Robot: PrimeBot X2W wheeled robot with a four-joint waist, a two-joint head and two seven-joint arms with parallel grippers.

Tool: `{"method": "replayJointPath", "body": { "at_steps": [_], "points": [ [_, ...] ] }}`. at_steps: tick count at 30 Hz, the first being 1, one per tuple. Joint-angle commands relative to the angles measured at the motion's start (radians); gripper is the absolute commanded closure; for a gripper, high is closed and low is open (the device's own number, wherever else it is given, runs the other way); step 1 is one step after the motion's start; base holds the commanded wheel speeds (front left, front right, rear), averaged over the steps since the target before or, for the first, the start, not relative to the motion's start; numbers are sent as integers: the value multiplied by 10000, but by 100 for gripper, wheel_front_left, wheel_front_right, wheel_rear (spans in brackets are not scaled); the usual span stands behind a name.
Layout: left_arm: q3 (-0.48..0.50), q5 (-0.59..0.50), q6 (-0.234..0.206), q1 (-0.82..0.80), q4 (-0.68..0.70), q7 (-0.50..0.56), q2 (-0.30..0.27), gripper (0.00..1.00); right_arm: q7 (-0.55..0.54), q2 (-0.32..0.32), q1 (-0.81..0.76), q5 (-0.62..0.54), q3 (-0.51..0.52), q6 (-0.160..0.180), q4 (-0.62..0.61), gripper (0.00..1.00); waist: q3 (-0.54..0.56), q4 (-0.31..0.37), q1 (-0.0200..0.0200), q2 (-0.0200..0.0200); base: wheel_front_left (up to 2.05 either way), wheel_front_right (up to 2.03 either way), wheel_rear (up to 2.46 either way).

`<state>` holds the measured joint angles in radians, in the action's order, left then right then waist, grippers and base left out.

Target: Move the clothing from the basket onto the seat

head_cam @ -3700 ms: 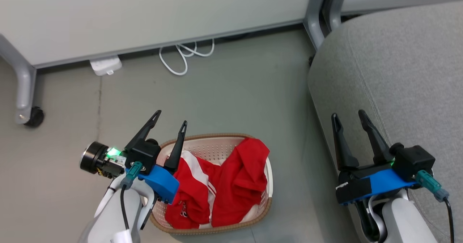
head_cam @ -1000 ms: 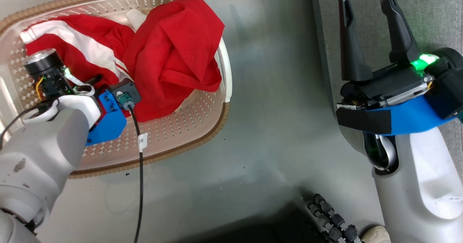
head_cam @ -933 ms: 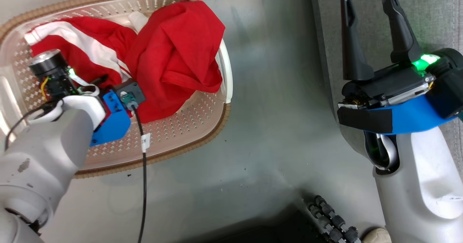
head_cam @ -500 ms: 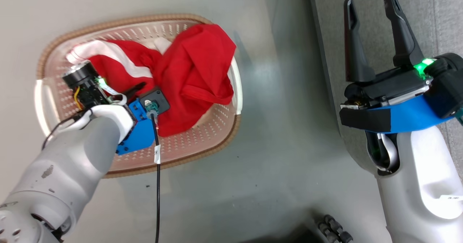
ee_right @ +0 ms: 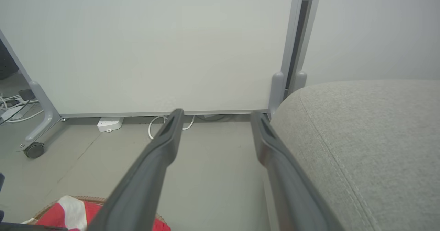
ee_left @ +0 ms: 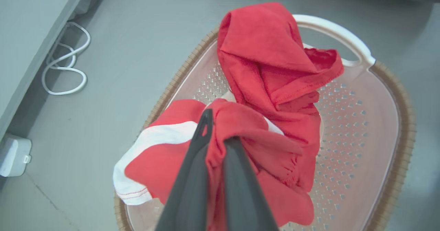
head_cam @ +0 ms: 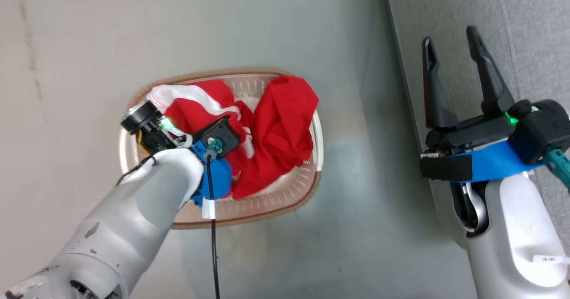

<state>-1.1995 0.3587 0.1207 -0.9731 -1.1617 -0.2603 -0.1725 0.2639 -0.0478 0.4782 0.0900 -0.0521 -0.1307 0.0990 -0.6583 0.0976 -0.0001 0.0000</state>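
Since 0.5 s ago the head camera has shifted, so the basket (head_cam: 267, 212) appears smaller in the head view. Relative to the basket, the striped garment is now bunched closer to the left gripper (ee_left: 220, 134).

Left gripper: jaws are pressed together on a fold of red clothing (ee_left: 268, 52). The fold passes between the two fingers and hangs on both sides of them. The gripper is above the basket's interior, toward its left half in the head view.

Clothing: all of it is within or above the basket. One garment, with a white stripe, is bunched at the left gripper. A second, plain red garment is draped against the basket's wall next to the white handle (ee_left: 330, 26). Part of the perforated bottom is exposed.

Basket: it stands on the grey floor (head_cam: 222, 32), near the seat (head_cam: 525, 32) but apart from it.

Right gripper (head_cam: 449, 38): jaws are spread wide and hold nothing. It is poised over the seat's edge, well apart from the basket.

In the right wrist view, a pale panel (ee_right: 154, 45) stands behind the floor area. A white cable (ee_left: 65, 69) lies at its base.
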Motion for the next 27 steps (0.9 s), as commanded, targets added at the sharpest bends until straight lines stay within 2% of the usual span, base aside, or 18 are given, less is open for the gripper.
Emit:
{"method": "replayJointPath", "body": {
  "at_steps": [1,8,15,27],
  "points": [
    [244,154,-150,145,383,-56,-9,100,10,-46,-198,-56,48,-1,38,0,681,-361,1,0,0,0,0],
    [1278,456,-507,852,1995,-61,-307,100,10,-44,-693,-57,165,-1,239,0,1739,-594,1,0,0,0,0],
    [2209,392,-683,1424,3303,-61,-470,100,10,-46,-1183,-10,280,-1,357,0,2568,-711,1,0,0,0,0],
    [3910,149,-738,1993,5318,-62,-219,100,10,-45,-2016,144,427,-1,578,0,3997,-836,1,0,0,0,0]
  ]
}}
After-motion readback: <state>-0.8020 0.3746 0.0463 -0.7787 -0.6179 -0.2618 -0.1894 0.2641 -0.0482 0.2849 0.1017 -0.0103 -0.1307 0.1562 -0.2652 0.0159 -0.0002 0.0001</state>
